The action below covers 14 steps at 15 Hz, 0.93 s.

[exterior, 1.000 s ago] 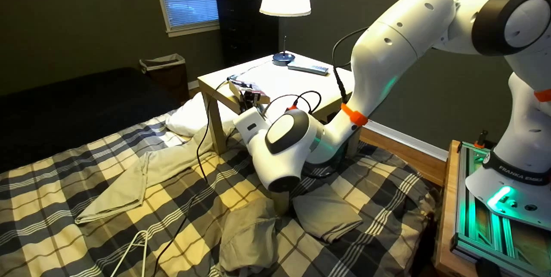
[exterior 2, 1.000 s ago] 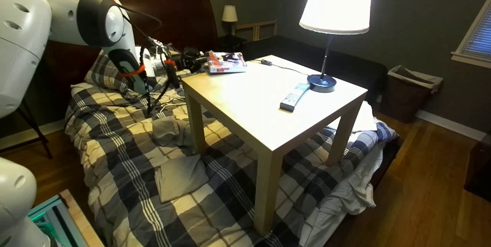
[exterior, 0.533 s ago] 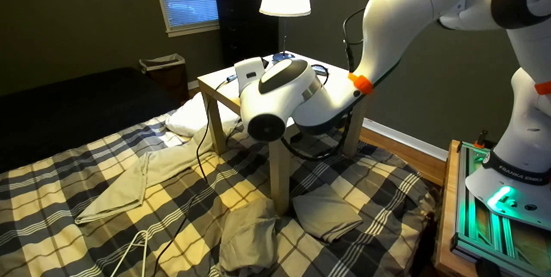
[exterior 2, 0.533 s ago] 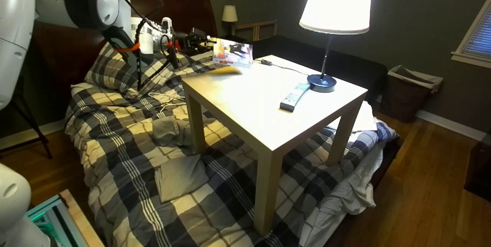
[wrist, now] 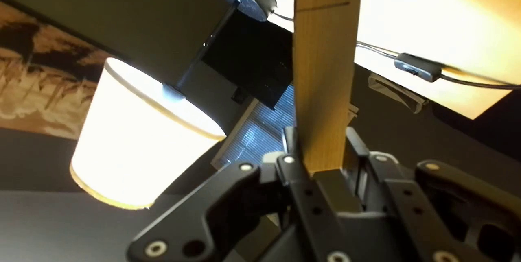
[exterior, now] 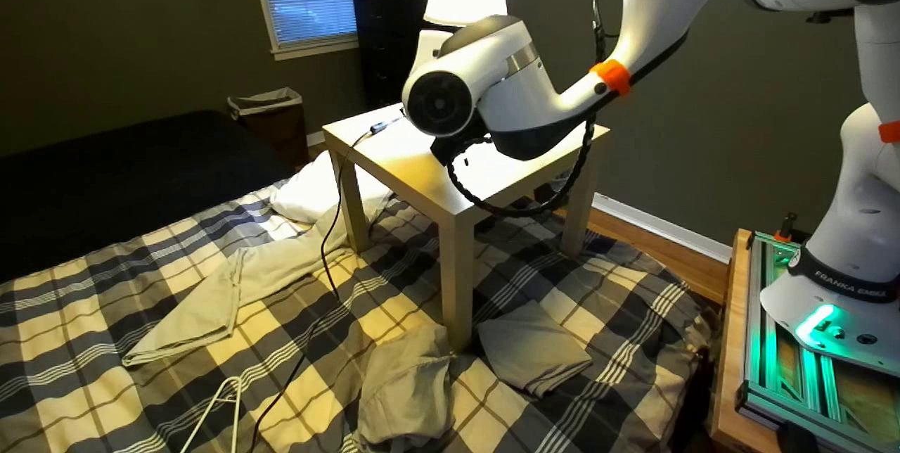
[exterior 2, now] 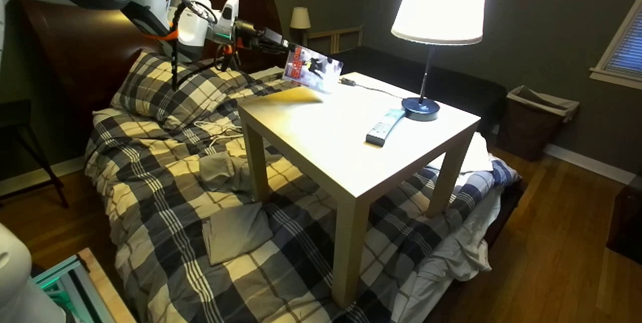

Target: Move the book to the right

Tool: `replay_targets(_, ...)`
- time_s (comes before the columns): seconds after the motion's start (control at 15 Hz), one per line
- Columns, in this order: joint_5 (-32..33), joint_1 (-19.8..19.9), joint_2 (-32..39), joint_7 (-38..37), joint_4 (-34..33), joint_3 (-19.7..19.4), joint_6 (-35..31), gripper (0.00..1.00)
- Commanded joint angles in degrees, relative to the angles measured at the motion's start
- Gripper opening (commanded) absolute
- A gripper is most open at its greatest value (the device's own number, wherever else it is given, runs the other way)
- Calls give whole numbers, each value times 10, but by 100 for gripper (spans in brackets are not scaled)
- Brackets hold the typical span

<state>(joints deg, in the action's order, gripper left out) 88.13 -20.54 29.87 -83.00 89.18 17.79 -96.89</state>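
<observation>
The book has a pale cover with red lettering and a dark figure. In an exterior view it is held tilted, its cover facing that camera, above the far-left part of the light wooden table. A shadow lies on the table under it. My gripper is shut on the book's upper-left end. In the wrist view the book's yellowish page edge stands between the two fingers of my gripper. In the exterior view where the arm's wrist blocks the sight, book and fingers are hidden.
A lit lamp with a dark round base stands on the table, a grey remote beside it. A cord with a switch runs along the table's far edge. The table stands on a plaid bed with folded clothes.
My gripper has lifted the book off the table's corner and tilted it from lying flat to nearly upright. The arm has risen, and the book has shifted slightly towards the lamp.
</observation>
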Motion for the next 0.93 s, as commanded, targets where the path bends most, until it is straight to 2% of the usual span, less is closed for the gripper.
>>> replay_targets(0.0,-56,26,-68,-87,68,-6,-68,7)
replay_targets(0.27,-96,53,-119,-169,115,-19,-162,7)
replay_targets(0.6,-108,81,-164,-278,164,-45,-287,7)
replay_targets(0.87,-109,103,-182,-316,193,-68,-374,7)
